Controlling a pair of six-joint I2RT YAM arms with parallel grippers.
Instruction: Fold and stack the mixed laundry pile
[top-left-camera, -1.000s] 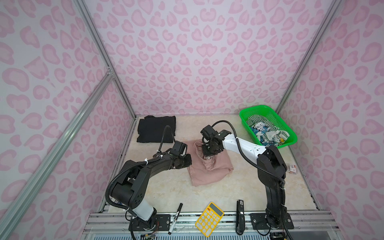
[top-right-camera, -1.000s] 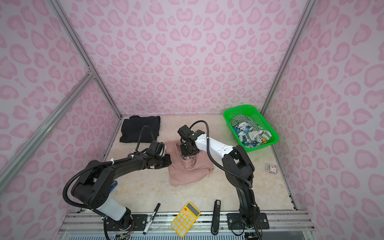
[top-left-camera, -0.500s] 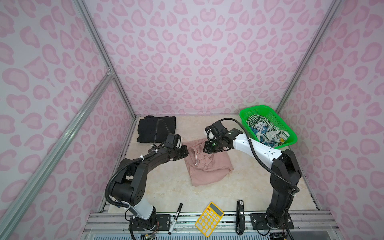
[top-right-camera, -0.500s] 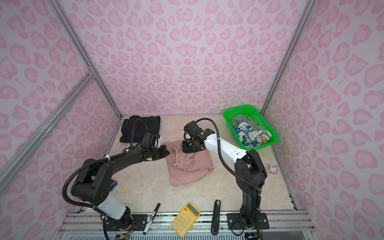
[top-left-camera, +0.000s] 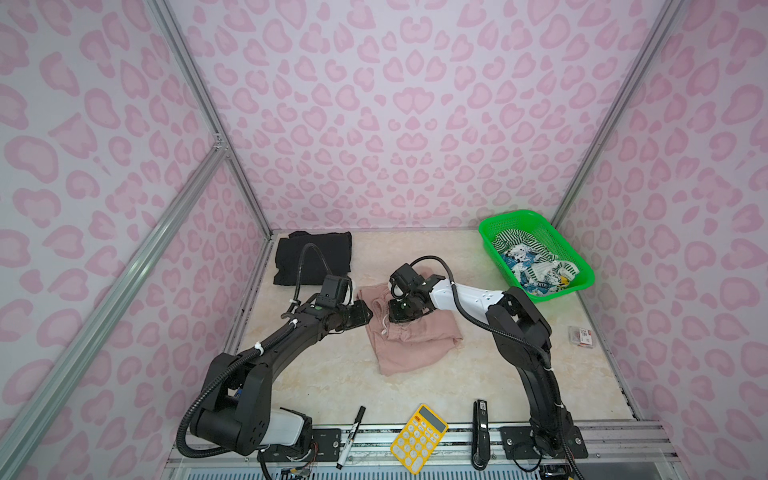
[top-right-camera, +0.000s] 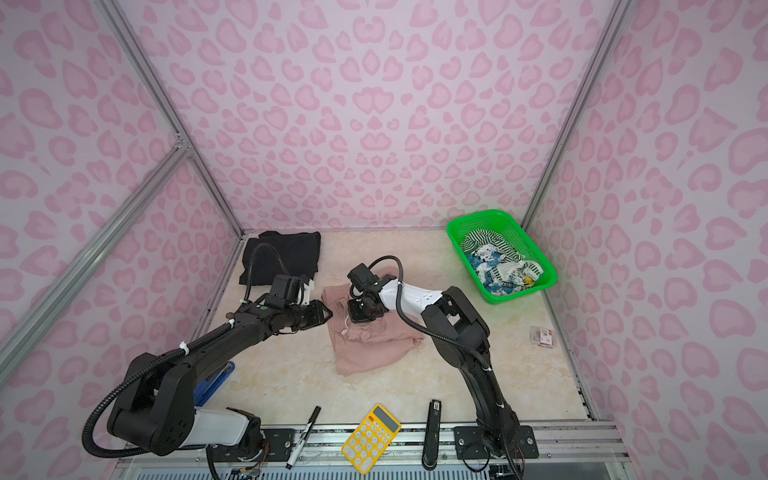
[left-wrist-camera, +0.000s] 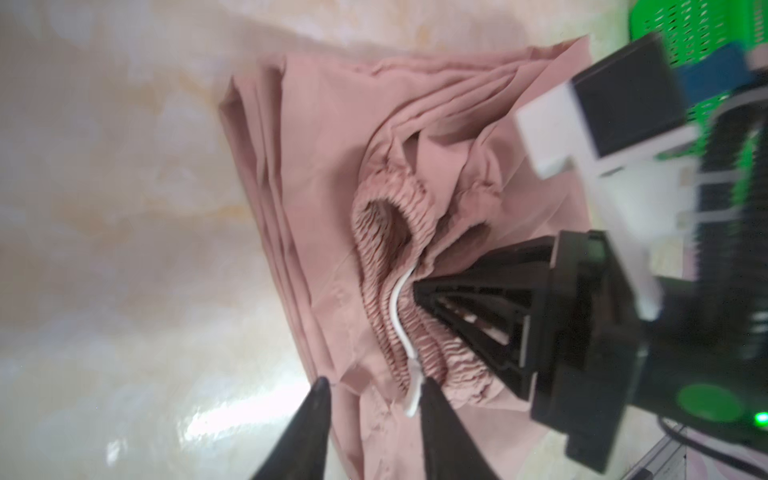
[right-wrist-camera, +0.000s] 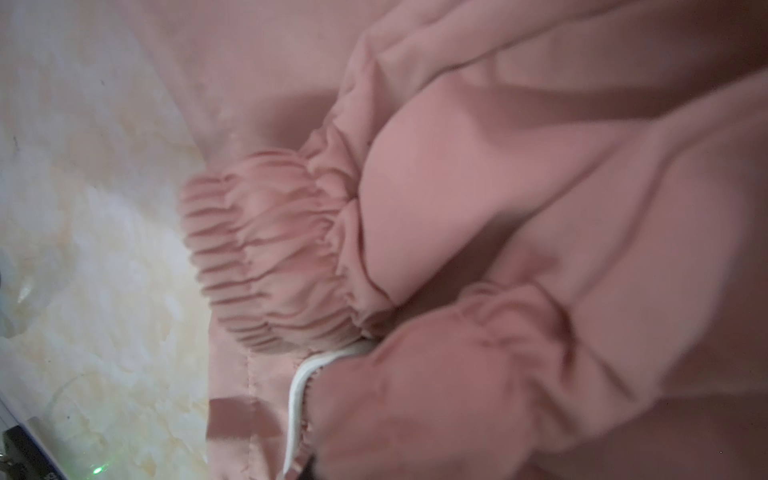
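Where the pink shorts (top-left-camera: 415, 349) lie crumpled mid-table, the right gripper (top-left-camera: 398, 312) pinches their waistband (left-wrist-camera: 386, 232), jaws narrow. The left gripper (left-wrist-camera: 374, 386) stands part-open, straddling the shorts' near edge. Bare table (top-left-camera: 316, 374) surrounds them. The black garment (top-left-camera: 320, 253) lies back-left and the basket (top-left-camera: 582, 286) back-right, both well apart.

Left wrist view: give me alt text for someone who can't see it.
Crumpled dusty-pink drawstring shorts lie on a beige marbled table, the right gripper pinching their gathered waistband by the white cord. The left gripper hangs open at the cord's end.
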